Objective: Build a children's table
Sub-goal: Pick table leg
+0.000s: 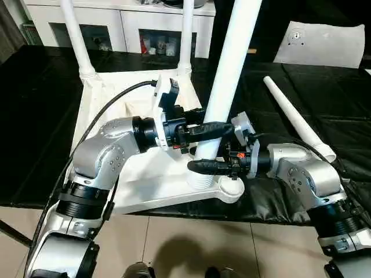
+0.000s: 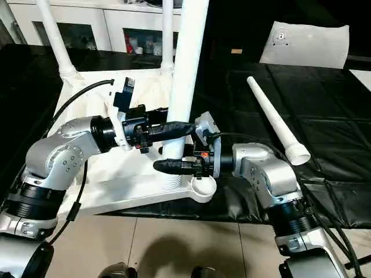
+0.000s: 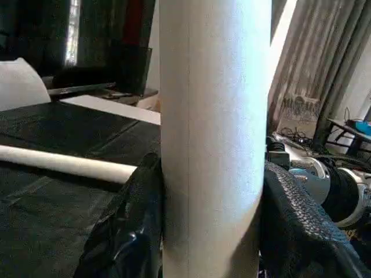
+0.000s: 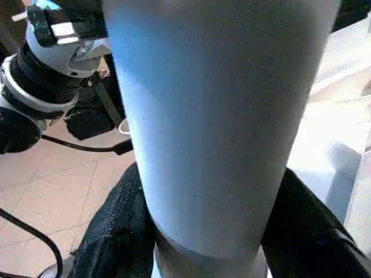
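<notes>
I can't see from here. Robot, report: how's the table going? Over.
Both grippers, left and right, clamp third white tapered tube leg, upright in near corner socket. Two legs stand. Fourth white leg lies loose. Nothing blocking.

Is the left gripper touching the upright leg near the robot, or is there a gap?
Touching. In the left wrist view, both black fingers of the left gripper press against opposite sides of the leg, with no gap.
</notes>
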### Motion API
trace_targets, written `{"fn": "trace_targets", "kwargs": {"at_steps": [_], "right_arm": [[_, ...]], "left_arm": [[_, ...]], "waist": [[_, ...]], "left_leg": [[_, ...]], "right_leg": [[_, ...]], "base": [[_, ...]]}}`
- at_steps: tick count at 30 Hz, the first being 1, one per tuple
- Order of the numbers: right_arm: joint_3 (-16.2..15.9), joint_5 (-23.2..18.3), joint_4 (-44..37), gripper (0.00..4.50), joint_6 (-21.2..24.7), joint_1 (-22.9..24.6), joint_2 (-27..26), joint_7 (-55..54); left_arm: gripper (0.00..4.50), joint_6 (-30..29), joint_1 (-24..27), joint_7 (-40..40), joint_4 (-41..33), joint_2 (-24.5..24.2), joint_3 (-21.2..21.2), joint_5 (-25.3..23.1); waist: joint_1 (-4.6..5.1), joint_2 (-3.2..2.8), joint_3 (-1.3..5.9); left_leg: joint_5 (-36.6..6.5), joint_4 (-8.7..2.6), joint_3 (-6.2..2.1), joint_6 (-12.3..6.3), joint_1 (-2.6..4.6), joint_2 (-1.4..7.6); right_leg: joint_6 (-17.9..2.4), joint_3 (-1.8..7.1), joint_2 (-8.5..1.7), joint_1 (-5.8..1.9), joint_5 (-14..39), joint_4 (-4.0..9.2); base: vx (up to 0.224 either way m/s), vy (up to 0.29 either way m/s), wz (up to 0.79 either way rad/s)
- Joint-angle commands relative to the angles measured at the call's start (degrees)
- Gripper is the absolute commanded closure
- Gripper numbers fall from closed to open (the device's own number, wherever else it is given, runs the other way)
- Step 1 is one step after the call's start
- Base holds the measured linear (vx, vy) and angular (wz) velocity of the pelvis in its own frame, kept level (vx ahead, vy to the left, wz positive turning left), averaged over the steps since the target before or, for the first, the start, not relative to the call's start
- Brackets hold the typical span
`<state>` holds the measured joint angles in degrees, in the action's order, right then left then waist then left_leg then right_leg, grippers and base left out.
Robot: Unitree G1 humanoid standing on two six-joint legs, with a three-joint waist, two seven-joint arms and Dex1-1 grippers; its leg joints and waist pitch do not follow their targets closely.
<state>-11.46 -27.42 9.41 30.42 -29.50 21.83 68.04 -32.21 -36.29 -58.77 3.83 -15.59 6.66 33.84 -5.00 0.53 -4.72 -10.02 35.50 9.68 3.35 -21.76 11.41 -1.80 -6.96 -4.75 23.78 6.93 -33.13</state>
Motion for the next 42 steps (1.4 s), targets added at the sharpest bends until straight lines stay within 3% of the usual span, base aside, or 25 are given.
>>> {"fn": "trace_targets", "kwargs": {"at_steps": [1,3,4,8,14,18,22,27,29,30,31,33,35,37,40,42], "right_arm": [[0.3,0.4,0.8,2.56,-0.4,-1.1,-0.1,0.0],[0.3,0.4,0.8,2.57,-0.4,-1.0,-0.2,-0.1],[0.5,0.5,0.8,2.57,-0.6,-0.7,-0.5,-0.5],[1.2,0.3,0.4,2.58,-0.8,0.1,-1.2,-2.1],[4.4,-0.6,0.1,2.58,-1.0,0.9,-4.5,-8.1],[6.4,-1.2,-0.1,2.58,-1.1,1.5,-6.6,-11.9],[10.3,-3.1,-1.5,2.58,-2.0,2.9,-10.5,-17.9],[10.6,-3.0,-3.8,2.58,-2.6,4.7,-11.5,-19.8],[9.6,-1.6,-4.7,2.58,-3.2,5.5,-11.2,-20.2],[9.6,-1.6,-4.7,2.58,-3.2,5.5,-11.2,-20.2],[8.6,-0.3,-4.9,2.58,-3.6,5.7,-11.0,-20.6],[7.0,2.1,-4.5,2.58,-4.3,5.8,-10.4,-21.0],[6.0,3.8,-4.0,2.58,-5.1,5.7,-10.0,-21.4],[5.0,5.4,-3.6,2.58,-5.8,5.8,-9.6,-22.0],[4.5,6.5,-3.4,2.58,-6.3,5.9,-9.4,-22.7],[4.4,7.2,-3.0,2.58,-6.7,6.0,-9.4,-23.6]], "left_arm": [[2.62,-0.4,-1.7,-0.2,-0.4,0.7,0.6,0.1],[2.62,-1.3,-1.9,0.4,-0.4,1.3,0.0,1.0],[2.06,-3.1,-1.9,0.1,-1.5,1.7,-0.7,3.1],[1.73,-6.3,-1.9,4.1,-2.8,4.8,-4.1,8.1],[1.34,-6.9,-0.8,11.6,-4.7,10.1,-8.7,12.5],[0.92,-6.3,-0.2,15.5,-5.9,11.9,-10.9,12.7],[0.51,-2.2,0.5,21.8,-5.1,12.6,-14.6,10.2],[0.40,0.5,0.0,27.2,-2.5,12.2,-18.1,8.1],[0.40,2.1,-0.2,31.2,0.1,10.4,-16.8,2.3],[0.40,2.1,-0.2,31.2,0.1,10.4,-16.8,2.3],[0.40,3.8,0.2,31.6,1.4,8.1,-13.0,-3.3],[0.40,5.0,0.9,30.0,1.3,6.1,-8.5,-7.3],[0.40,5.1,1.2,28.7,0.2,5.8,-6.3,-8.2],[0.40,4.6,1.2,26.6,-2.1,5.8,-4.0,-8.0],[0.40,4.3,1.3,24.0,-4.2,5.2,-2.1,-7.6],[0.40,3.7,1.6,21.2,-6.7,4.7,-1.0,-6.1]], "waist": [[0.08,0.70,5.28],[0.08,0.69,5.30],[0.06,0.63,5.28],[-0.11,0.64,5.36],[0.02,0.66,5.31],[0.08,0.61,5.34],[0.13,0.60,5.38],[0.23,0.52,5.33],[0.34,0.46,5.28],[0.38,0.29,5.24],[0.27,0.20,5.28],[0.26,0.17,5.29],[0.18,0.07,5.38],[-0.03,0.09,5.46],[0.16,0.07,5.38],[0.28,0.14,5.27]], "left_leg": [[-11.0,-4.17,-0.33,-1.19,0.82,1.73],[-11.0,-4.15,-0.31,-1.17,0.82,1.72],[-11.0,-4.18,-0.33,-1.15,0.86,1.76],[-11.0,-3.97,-0.17,-1.01,0.91,1.75],[-11.3,-4.02,-0.28,-1.16,0.80,1.60],[-11.1,-4.11,-0.33,-1.05,0.75,1.68],[-11.1,-4.17,-0.38,-0.86,0.73,1.58],[-11.8,-4.25,-0.41,-0.62,0.79,1.40],[-12.4,-4.35,-0.48,-0.61,0.91,1.39],[-12.7,-4.35,-0.50,-0.51,0.91,1.28],[-12.9,-4.47,-0.69,-0.37,1.02,1.33],[-13.1,-4.57,-0.80,-0.06,1.09,1.45],[-12.5,-4.46,-0.65,0.15,1.14,1.61],[-11.9,-4.49,-0.64,0.10,0.95,1.78],[-12.2,-4.52,-0.60,-0.02,0.73,1.79],[-13.1,-4.42,-0.51,-0.13,0.77,1.61]], "right_leg": [[-4.7,2.84,-3.87,-3.47,26.9,4.16],[-4.9,2.84,-3.86,-3.49,26.6,4.12],[-5.0,2.84,-3.86,-3.48,26.5,4.09],[-6.5,2.83,-3.92,-3.42,25.3,3.98],[-5.3,2.60,-3.78,-3.54,26.7,4.35],[-4.6,2.61,-3.74,-3.53,26.9,4.41],[-3.8,2.52,-3.63,-3.50,26.8,4.45],[-1.5,2.38,-3.47,-3.44,28.3,4.81],[-0.3,2.30,-3.30,-3.29,28.8,4.97],[0.5,2.26,-3.31,-3.24,29.4,5.12],[1.2,2.23,-3.38,-3.14,30.1,5.28],[1.4,2.33,-3.47,-3.03,29.9,5.15],[0.1,2.57,-3.67,-3.00,28.3,4.87],[-2.6,2.72,-3.87,-3.20,25.6,4.38],[-4.1,2.84,-3.92,-3.33,24.2,4.12],[-3.9,2.80,-3.94,-3.34,25.7,4.28]], "base": [[0.000,0.000,0.00],[0.000,0.000,0.00],[0.000,0.000,0.00],[0.000,0.000,0.00],[0.000,0.000,0.00],[0.000,0.000,0.00],[0.000,0.000,0.00],[0.000,0.000,0.00],[0.000,0.000,0.00],[0.000,0.000,0.00],[0.000,0.000,0.00],[0.000,0.000,0.00],[0.000,0.000,0.00],[0.000,0.000,0.00],[0.000,0.000,0.00],[0.000,0.000,0.00]]}}
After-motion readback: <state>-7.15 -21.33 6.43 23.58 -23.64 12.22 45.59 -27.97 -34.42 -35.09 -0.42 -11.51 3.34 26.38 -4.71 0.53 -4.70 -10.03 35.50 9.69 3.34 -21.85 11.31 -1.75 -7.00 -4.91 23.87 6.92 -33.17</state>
